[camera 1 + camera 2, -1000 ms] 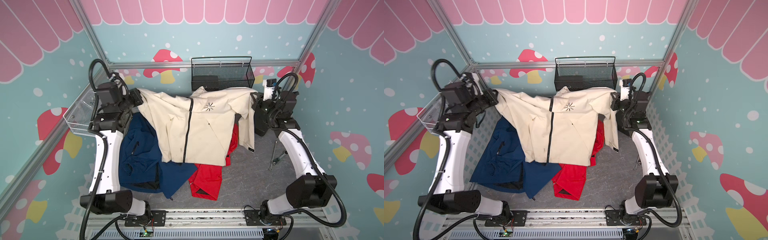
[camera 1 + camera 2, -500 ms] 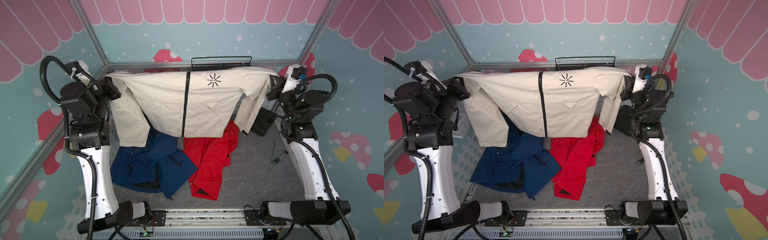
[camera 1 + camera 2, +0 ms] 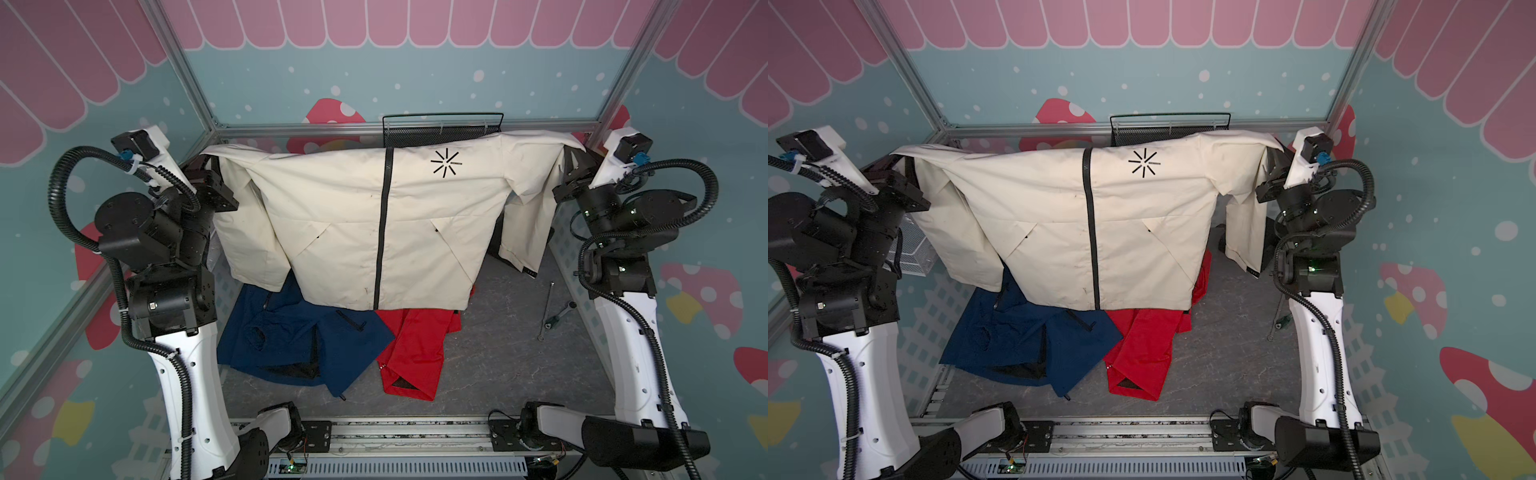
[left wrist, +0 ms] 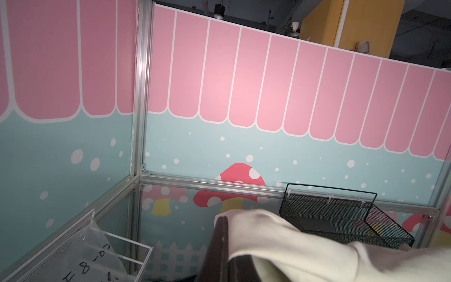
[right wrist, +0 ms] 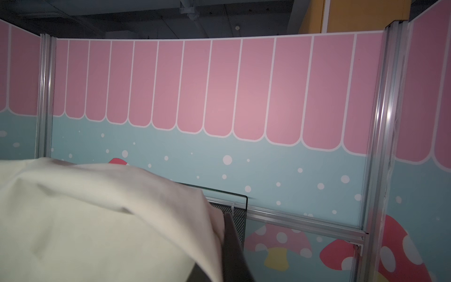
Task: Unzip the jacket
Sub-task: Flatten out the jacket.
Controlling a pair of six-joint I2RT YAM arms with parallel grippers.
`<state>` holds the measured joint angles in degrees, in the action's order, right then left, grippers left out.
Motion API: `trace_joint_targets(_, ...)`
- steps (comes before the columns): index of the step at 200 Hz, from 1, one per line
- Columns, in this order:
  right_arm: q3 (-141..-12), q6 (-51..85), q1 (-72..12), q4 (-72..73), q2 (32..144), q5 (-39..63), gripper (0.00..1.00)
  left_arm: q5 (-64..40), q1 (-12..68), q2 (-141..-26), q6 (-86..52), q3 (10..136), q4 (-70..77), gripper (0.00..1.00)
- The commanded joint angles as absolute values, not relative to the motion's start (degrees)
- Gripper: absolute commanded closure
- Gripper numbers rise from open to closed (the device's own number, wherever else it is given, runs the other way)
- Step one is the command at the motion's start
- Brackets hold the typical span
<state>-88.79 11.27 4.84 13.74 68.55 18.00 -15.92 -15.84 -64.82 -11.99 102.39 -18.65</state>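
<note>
The cream jacket (image 3: 332, 208) has been raised and pulled taut, clamped by left tool (image 3: 210, 172) and right tool (image 3: 572, 164), leaving its closed zipper (image 3: 381, 232) exposed.

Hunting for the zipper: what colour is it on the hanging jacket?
Black zipper on the cream jacket; clearest in a top view.

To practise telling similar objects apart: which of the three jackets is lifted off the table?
The cream jacket: it hangs spread in the air, held by both sleeves, while the navy jacket and red jacket lie crumpled on the table.
</note>
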Motion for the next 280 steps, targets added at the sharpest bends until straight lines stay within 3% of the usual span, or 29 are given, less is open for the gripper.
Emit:
trace_joint_targets(1,-88.3,10.8,6.0,20.0,63.0,13.0,1.0,-14.9,-17.1,-60.5,-14.8,102.1,-9.6,1.0)
trace_joint_targets(36,-88.4,9.1,6.0,20.4,64.3,12.0,1.0,-14.8,-17.1,-61.9,-20.6,102.7,-7.1,1.0)
trace_joint_targets(89,-88.6,12.0,5.9,19.4,80.7,19.8,1.0,-16.7,-17.0,-68.7,-25.5,91.8,0.4,1.0)
trace_joint_targets(102,-85.8,12.6,5.8,23.7,84.6,24.1,0.99,-19.2,-17.1,-71.1,-27.7,86.9,5.2,0.94)
trace_joint_targets(109,-84.0,12.7,5.7,26.7,86.5,26.8,0.93,-20.9,-16.9,-72.9,-28.8,84.7,7.1,0.87)
trace_joint_targets(118,-81.0,12.5,5.5,31.0,88.7,29.7,0.8,-23.1,-16.4,-75.7,-29.7,82.5,9.3,0.67)
trace_joint_targets(130,-77.1,11.8,5.0,34.6,90.9,31.5,0.49,-25.0,-15.5,-79.3,-30.0,80.0,10.7,0.43)
trace_joint_targets(146,-73.9,10.5,4.7,32.7,92.3,31.1,0.25,-24.7,-15.1,-82.1,-30.6,77.3,8.6,0.3)
trace_joint_targets(150,-73.4,10.4,4.7,31.2,92.2,30.2,0.07,-24.3,-15.1,-82.3,-30.6,76.8,7.5,0.28)
trace_joint_targets(155,-73.1,10.4,4.7,28.8,92.1,29.1,0.01,-23.9,-15.1,-82.1,-30.0,76.3,5.6,0.27)
trace_joint_targets(182,-74.7,10.3,4.7,13.5,91.5,27.4,0.01,-20.7,-14.5,-79.2,-23.0,78.2,-13.1,0.22)
trace_joint_targets(214,-75.1,16.2,4.6,-1.2,92.3,34.6,0.01,-17.2,-14.5,-75.6,-18.9,79.8,-36.3,0.22)
trace_joint_targets(240,-68.0,18.8,1.6,-2.6,90.6,40.4,0.11,-16.1,-14.5,-71.3,-18.2,76.0,-45.3,0.23)
trace_joint_targets(250,-66.1,17.9,-0.5,-4.3,90.0,41.1,0.09,-16.5,-14.6,-70.4,-18.1,74.4,-48.1,0.23)
trace_joint_targets(259,-64.9,17.5,-2.4,-6.1,89.6,40.4,0.01,-17.3,-14.6,-70.0,-18.0,73.1,-50.3,0.23)
trace_joint_targets(280,-60.0,18.9,-6.1,-6.7,87.7,38.8,0.0,-19.0,-14.7,-70.2,-18.3,69.3,-54.6,0.25)
